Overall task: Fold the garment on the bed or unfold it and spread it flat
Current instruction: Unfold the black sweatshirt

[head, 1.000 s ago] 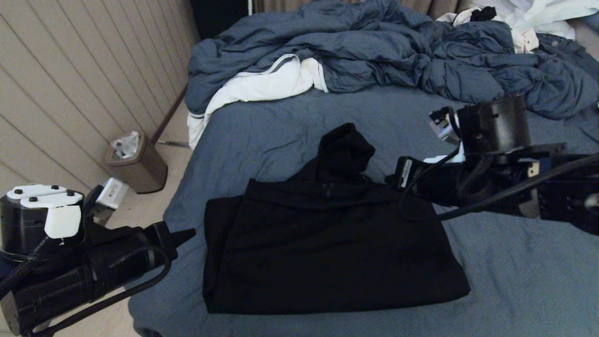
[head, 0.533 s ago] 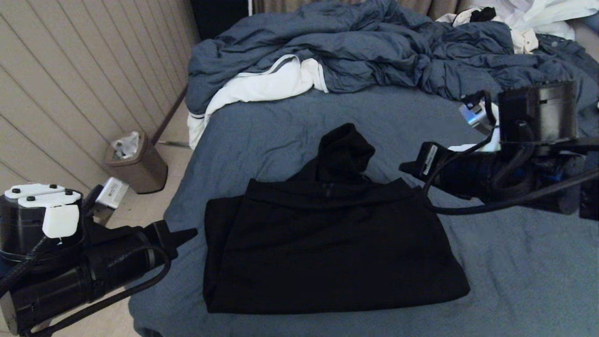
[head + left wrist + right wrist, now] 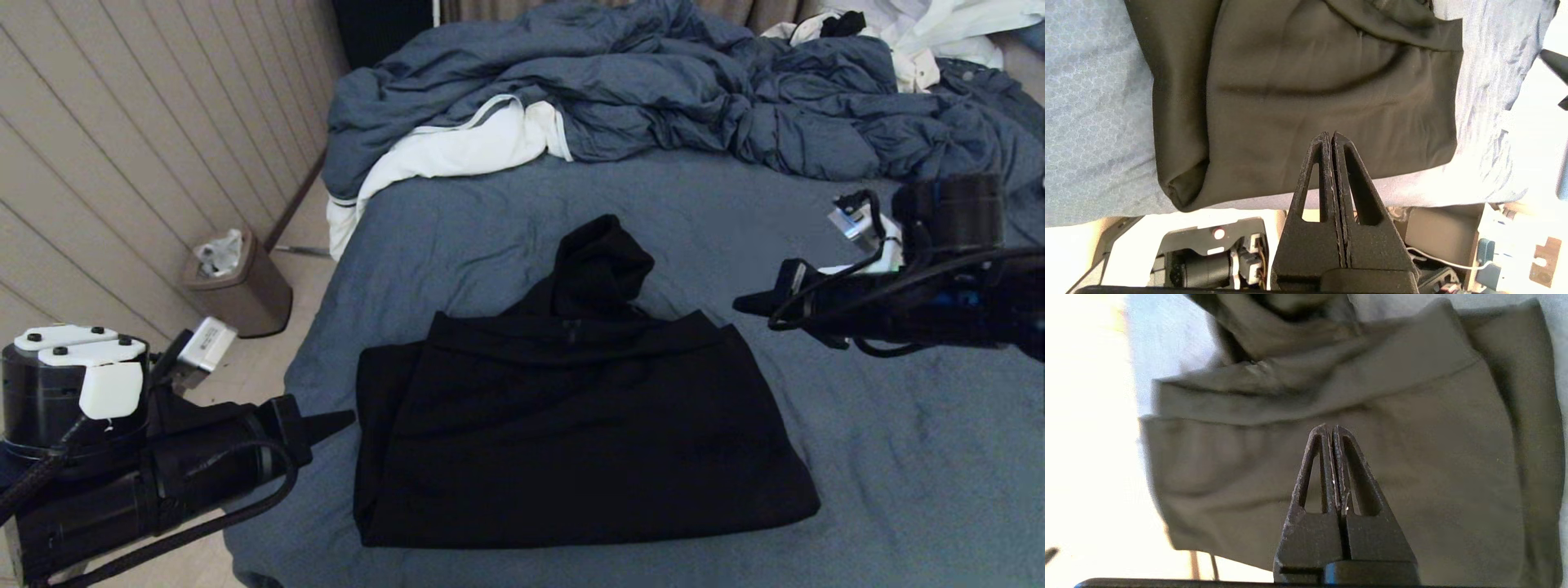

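The right gripper (image 3: pixel 744 305) hangs steeply tilted down above the bed (image 3: pixel 898 457), just right of the garment (image 3: pixel 571 425), fingers (image 3: pixel 1331 457) pressed together and empty. Since the earlier frame this arm has swung rightward, clear of the garment's shoulder. The left gripper (image 3: pixel 347 420) sits beside the garment's left edge (fingers (image 3: pixel 1331 163) likewise together). The garment lies folded mid-bed; a rumpled duvet (image 3: pixel 653 90) lies behind, a bin (image 3: pixel 237 286) on the floor.
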